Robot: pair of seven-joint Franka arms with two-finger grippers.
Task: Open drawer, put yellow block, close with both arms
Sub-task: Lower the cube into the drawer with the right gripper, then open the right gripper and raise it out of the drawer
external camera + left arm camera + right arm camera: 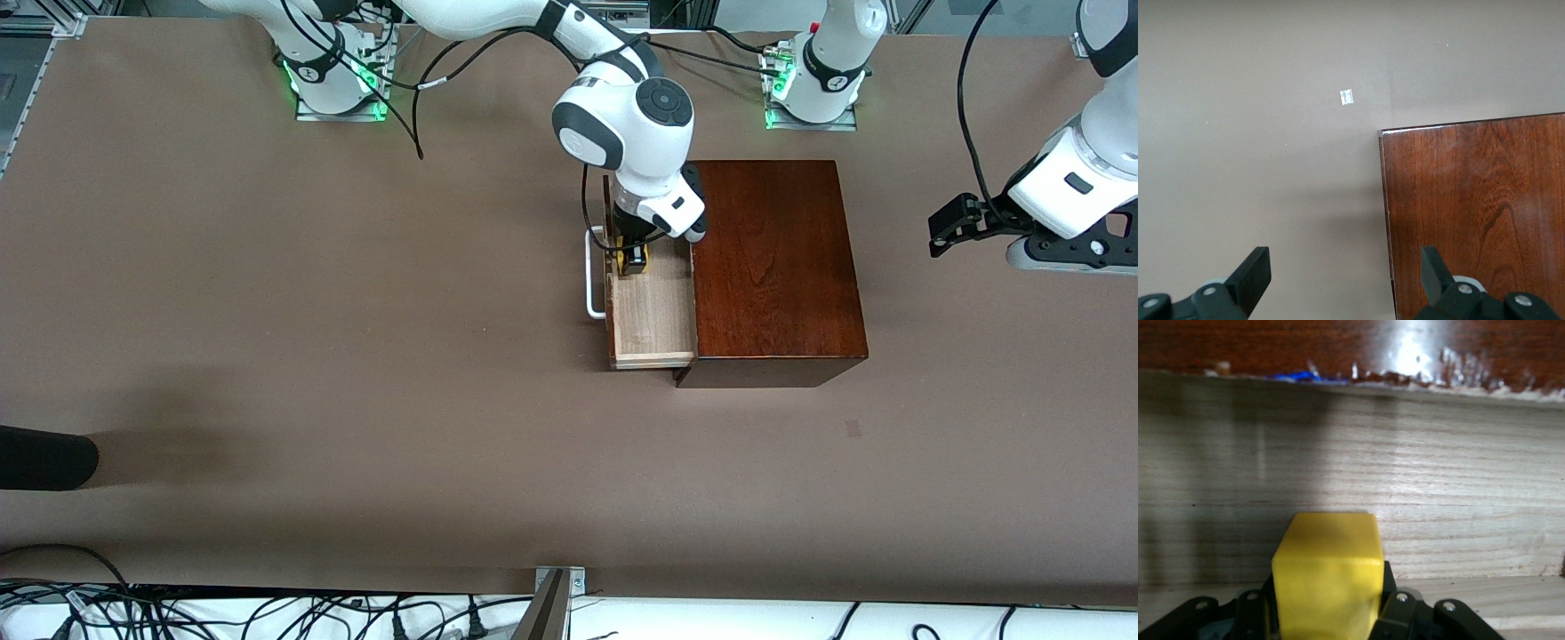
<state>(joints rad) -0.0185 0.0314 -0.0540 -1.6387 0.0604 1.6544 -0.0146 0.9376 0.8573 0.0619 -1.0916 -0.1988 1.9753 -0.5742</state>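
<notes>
The jaws of the right gripper [633,260] are clenched on the yellow block [1328,570], held low inside the drawer [652,311], mid-frame. The drawer is pulled open. The left gripper [1345,277], jaws released, waits. Dropping and closing are left.

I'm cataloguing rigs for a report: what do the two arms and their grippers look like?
Both arms are glossy white with rounded joints, dark joint caps, black cables and green-lit bases. The right gripper and left gripper are black, two-fingered.
</notes>
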